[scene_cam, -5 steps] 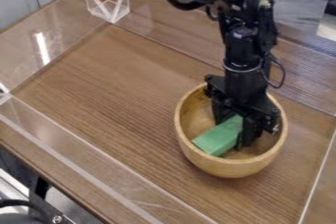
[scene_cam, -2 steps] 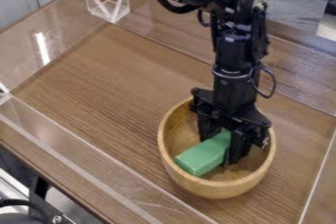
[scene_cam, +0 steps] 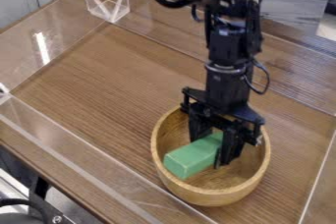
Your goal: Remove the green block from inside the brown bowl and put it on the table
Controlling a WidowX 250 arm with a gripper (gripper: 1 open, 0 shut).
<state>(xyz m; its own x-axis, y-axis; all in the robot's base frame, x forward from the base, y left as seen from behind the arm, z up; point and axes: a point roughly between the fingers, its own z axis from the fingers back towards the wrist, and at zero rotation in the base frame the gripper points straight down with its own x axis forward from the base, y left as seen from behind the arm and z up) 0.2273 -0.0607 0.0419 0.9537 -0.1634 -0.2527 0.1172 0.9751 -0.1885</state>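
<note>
My black fingers [scene_cam: 221, 141] closed on matte green block [scene_cam: 195, 157], bar-shaped, inside round, smooth-walled wooden bowl [scene_cam: 211, 196], block toward nine o'clock; bowl on wood-grain bench [scene_cam: 98, 90].

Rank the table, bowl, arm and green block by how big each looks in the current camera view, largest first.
1. Table
2. Arm and bowl: too close to rank, since the arm is much taller but narrower and partly covers the bowl
3. Green block

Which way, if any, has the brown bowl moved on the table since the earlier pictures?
Yes: the bowl has moved toward the acrylic wall along the table's near-left edge.
</note>
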